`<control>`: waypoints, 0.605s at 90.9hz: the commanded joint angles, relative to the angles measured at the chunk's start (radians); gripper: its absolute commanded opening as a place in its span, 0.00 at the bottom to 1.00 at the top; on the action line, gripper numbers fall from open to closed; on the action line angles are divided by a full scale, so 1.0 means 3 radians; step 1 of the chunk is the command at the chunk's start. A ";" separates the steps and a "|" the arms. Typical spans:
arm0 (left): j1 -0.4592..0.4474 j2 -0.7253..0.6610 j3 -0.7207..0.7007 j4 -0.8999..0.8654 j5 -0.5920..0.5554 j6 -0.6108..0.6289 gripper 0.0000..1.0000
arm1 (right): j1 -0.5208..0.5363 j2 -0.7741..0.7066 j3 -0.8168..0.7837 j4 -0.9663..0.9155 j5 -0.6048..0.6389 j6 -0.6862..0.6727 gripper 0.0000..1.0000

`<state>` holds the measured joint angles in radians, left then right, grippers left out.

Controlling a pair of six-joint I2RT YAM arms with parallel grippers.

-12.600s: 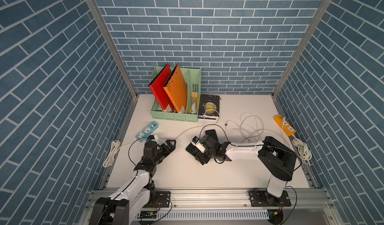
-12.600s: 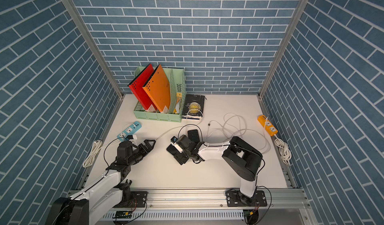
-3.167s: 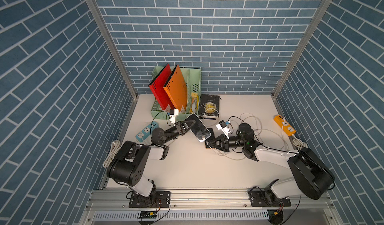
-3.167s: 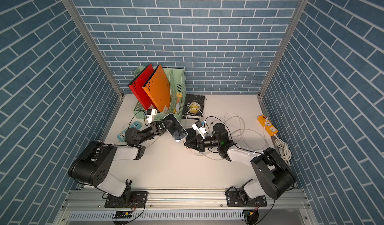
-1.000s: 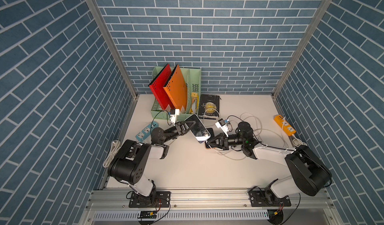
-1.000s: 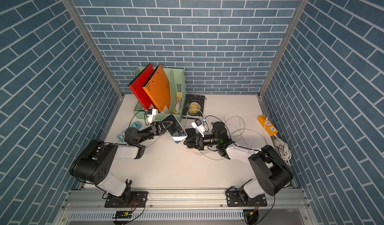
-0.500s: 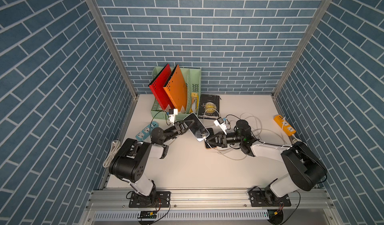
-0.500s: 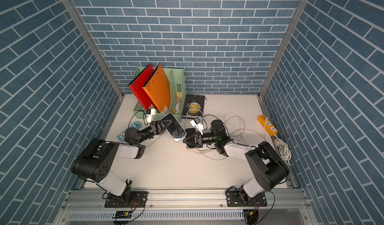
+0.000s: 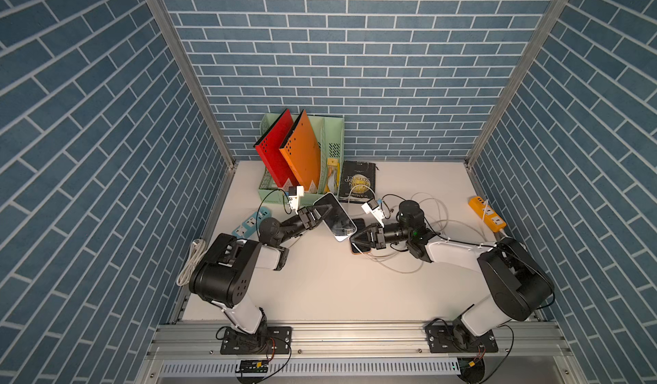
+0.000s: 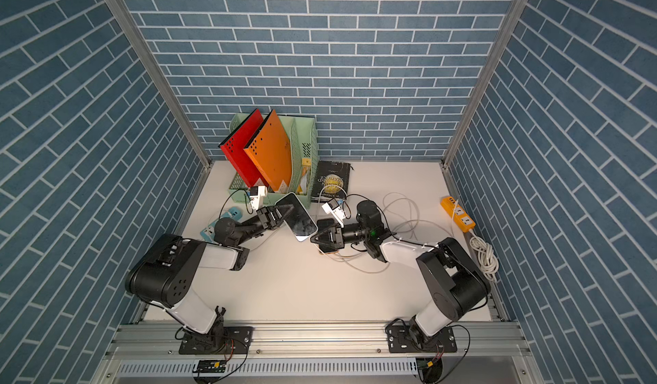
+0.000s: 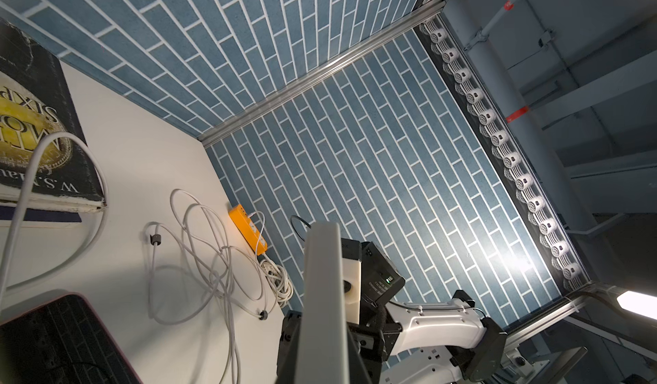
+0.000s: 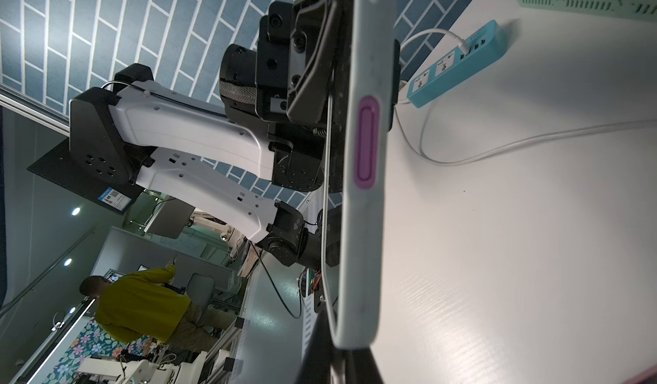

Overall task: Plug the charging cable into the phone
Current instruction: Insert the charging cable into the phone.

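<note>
Phone (image 9: 337, 222): it was held clear of the table (image 9: 320, 286), tilted with the screen up. Its lower short end pointed at the right arm, probably to present the charging port.
Left gripper (image 9: 324, 211): it was clamped across the phone's upper part, one finger on the glass and one behind. That left the lower end free for a plug.
Right gripper (image 9: 357, 238): the jaws were closed and the tips were just beside the phone's lower end, aimed at a steep angle to its length. What they pinched could not be made out, as the plug was hidden in every view.
Cable (image 9: 391, 265): white, it lay in loose loops on the table under and behind the right arm. That slack likely let the end travel without tugging.
Spare phone (image 11: 53, 339): dark, in a reddish case, it lay flat under the right gripper and was not in use.
Orange strip (image 9: 487, 217): it sat by the right wall, near the cable loops. The cable probably ran from it, though I could not trace the run.
Blue strip (image 9: 245, 227): it was behind the left arm and had a lead of its own plugged in.
Stage: judged to be final alignment. No insertion was visible.
Risk: a small angular error at the port would make the plug skid off the case edge.
</note>
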<state>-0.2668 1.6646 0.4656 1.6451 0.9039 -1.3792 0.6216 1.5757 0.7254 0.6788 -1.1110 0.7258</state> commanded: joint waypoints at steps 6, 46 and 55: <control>-0.0074 0.0089 -0.0043 0.0742 0.0421 0.0120 0.00 | -0.0065 -0.0031 0.0303 0.0250 0.0261 -0.0190 0.00; -0.0082 0.0128 -0.0054 0.0741 0.0427 0.0113 0.00 | -0.0067 0.0168 0.0588 0.0306 0.0232 -0.0161 0.00; -0.0082 0.0138 -0.0054 0.0742 0.0437 0.0105 0.00 | -0.0068 0.0193 0.0628 0.0299 0.0223 -0.0155 0.00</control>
<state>-0.2546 1.6833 0.4671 1.6531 0.8532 -1.3727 0.6132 1.6382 0.8127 0.6125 -1.1263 0.7242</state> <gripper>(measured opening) 0.130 0.089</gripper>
